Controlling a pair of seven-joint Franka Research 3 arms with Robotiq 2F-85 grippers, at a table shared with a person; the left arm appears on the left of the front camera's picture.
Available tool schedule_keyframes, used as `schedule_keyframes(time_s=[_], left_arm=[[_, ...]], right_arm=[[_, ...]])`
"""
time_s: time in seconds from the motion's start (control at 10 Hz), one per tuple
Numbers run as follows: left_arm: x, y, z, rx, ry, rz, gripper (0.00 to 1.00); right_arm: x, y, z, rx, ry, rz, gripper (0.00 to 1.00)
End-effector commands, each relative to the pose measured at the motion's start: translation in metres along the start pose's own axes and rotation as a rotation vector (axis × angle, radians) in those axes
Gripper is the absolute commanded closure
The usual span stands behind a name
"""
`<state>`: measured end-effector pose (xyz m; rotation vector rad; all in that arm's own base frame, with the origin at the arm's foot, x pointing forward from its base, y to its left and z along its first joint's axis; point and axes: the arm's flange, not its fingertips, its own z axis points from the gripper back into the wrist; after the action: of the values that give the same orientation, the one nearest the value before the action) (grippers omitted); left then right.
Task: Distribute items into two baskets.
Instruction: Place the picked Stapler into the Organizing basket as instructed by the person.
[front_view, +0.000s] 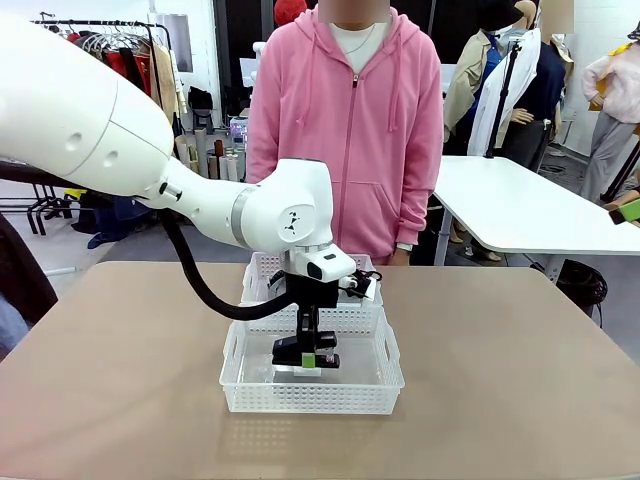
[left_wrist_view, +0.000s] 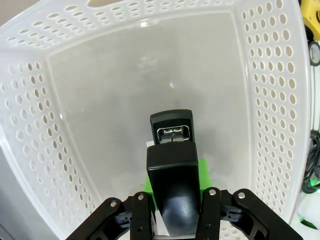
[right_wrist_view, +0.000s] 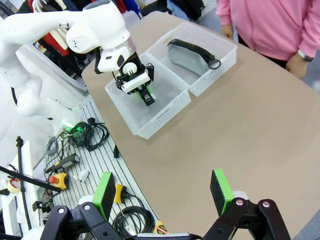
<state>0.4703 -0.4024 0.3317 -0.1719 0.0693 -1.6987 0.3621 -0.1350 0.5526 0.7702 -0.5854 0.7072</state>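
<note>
My left gripper (front_view: 308, 356) reaches down into the near white basket (front_view: 310, 404) and is shut on a small black stapler (front_view: 298, 349), held low over the basket floor. In the left wrist view the stapler (left_wrist_view: 172, 145) sits between the green-padded fingers (left_wrist_view: 201, 172), its metal nose pointing across the basket, with the lattice wall (left_wrist_view: 75, 100) all around. The right wrist view shows the near basket (right_wrist_view: 165, 112) with the left gripper (right_wrist_view: 142, 90) in it. The grey pouch (right_wrist_view: 187, 57) lies in the far basket (right_wrist_view: 220, 70). My right gripper (right_wrist_view: 162, 192) hovers high above the table, open and holding nothing.
A person in a pink hoodie (front_view: 345, 120) stands at the far side, a hand (right_wrist_view: 295, 67) near the table edge. The far basket (front_view: 262, 268) touches the near one. Cables and a tool rack (right_wrist_view: 80, 150) lie beside the table.
</note>
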Motion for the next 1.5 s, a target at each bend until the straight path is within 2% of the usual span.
schedule_keyframes(time_s=[0.0, 0.5, 0.6, 1.0, 1.1, 1.4], left_arm=[[0.004, 0.003, 0.005, 0.004, 0.030, -0.016, 1.00], [0.005, 0.003, 0.005, 0.013, 0.049, -0.021, 1.00], [0.005, 0.004, 0.006, 0.006, 0.049, -0.028, 0.90], [0.003, 0.002, 0.007, 0.015, 0.035, -0.040, 0.13], [0.002, 0.002, 0.007, 0.020, 0.034, -0.040, 0.00], [-0.004, -0.009, 0.020, 0.061, 0.041, 0.017, 0.00]], right_arm=[[0.001, 0.001, -0.002, 0.011, -0.033, 0.024, 0.00], [0.001, 0.001, -0.002, 0.011, -0.033, 0.024, 0.00], [0.001, 0.001, -0.002, 0.011, -0.033, 0.024, 0.00], [0.001, 0.001, -0.002, 0.011, -0.033, 0.024, 0.00], [0.001, 0.001, -0.002, 0.011, -0.033, 0.024, 0.00], [0.001, 0.001, -0.002, 0.011, -0.033, 0.024, 0.00]])
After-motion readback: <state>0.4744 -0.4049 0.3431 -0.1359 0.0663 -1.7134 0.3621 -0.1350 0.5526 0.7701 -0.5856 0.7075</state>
